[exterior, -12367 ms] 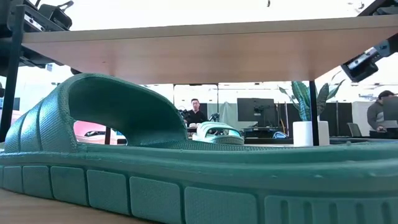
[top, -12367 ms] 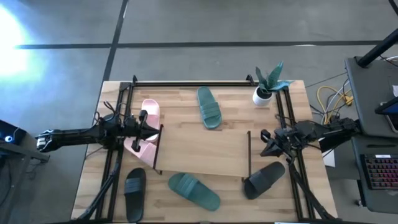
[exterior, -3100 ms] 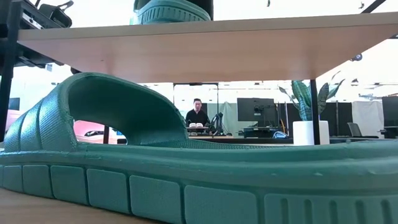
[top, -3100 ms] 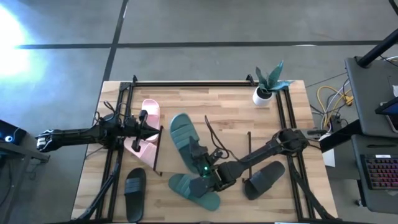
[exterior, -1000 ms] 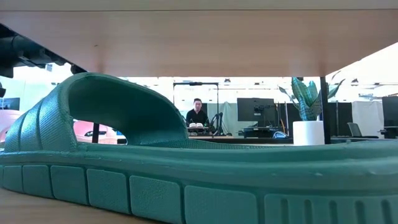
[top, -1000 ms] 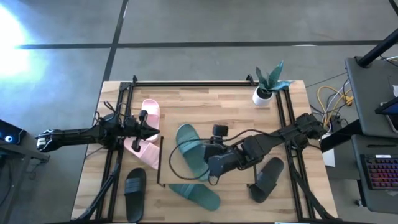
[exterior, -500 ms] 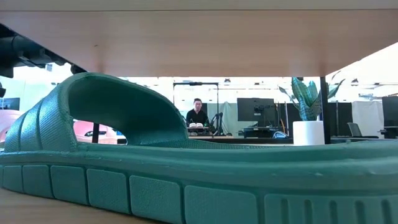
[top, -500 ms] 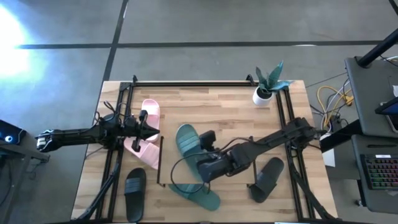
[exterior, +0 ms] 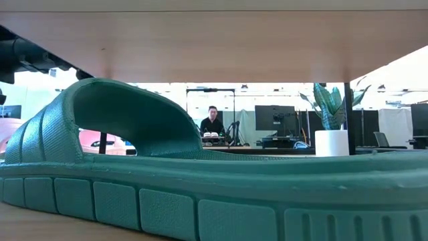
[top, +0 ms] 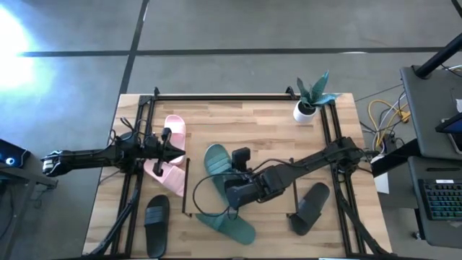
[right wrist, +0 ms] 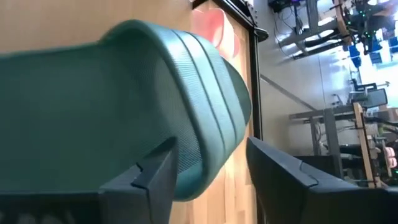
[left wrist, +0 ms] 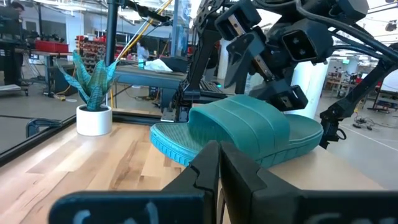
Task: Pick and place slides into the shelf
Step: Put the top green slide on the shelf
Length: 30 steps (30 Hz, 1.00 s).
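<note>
The right gripper (top: 229,189) sits over the shelf (top: 271,160) board in the middle of the worktop (top: 216,114), its fingers (right wrist: 155,171) spread either side of the strap of a teal slide (top: 218,167) that lies on the board (whether they actually press the strap, I cannot tell). The second teal slide (top: 227,224) lies on the worktop at the near edge, partly under the shelf. The left gripper (top: 164,143) waits at the left edge beside the pink slides (top: 169,153), fingers (left wrist: 214,168) pressed together with nothing between them. One black slide (top: 156,221) lies near the front left corner, another (top: 309,209) toward the front right. A potted plant (top: 310,97) stands near the far right corner.
</note>
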Available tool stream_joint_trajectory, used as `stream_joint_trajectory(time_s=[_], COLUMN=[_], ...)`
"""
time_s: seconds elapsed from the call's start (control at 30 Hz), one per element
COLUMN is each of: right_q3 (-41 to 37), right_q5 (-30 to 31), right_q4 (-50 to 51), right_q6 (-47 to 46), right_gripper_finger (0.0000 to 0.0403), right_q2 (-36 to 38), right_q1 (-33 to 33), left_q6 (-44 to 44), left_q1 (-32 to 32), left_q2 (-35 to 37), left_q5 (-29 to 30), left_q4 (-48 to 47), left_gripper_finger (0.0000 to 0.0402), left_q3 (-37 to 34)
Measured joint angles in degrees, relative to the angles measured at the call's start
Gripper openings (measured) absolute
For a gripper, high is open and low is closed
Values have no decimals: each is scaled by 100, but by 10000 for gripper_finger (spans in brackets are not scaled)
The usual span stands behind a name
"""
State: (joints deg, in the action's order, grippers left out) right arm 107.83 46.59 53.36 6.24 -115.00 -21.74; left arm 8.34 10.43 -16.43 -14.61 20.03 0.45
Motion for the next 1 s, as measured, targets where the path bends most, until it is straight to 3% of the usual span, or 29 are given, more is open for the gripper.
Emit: stream_joint_trajectory(time_s=[0.4, 0.63, 0.77, 0.9, 1.0], right_q3=[-9, 253, 737, 1219, 1473], right_q5=[-181, -102, 260, -43, -225], right_q4=[-22, 346, 1413, 2858, 3644], right_q6=[-41, -796, -2209, -4861, -6167], right_gripper_finger=[21, 15, 14, 14, 13], right_q2=[0, -11, -9, -5, -35], right_q1=[195, 60, -127, -201, -325], left_q6=[0, 0, 0, 1, 0], left_q1=[-1, -2, 1, 0, -2], left_q2=[-2, 1, -2, -2, -2], left_q5=[0, 0, 0, 0, 0], left_q4=[0, 1, -2, -2, 1], left_gripper_finger=[0, 0, 0, 0, 0], left_q3=[0, 0, 0, 0, 0])
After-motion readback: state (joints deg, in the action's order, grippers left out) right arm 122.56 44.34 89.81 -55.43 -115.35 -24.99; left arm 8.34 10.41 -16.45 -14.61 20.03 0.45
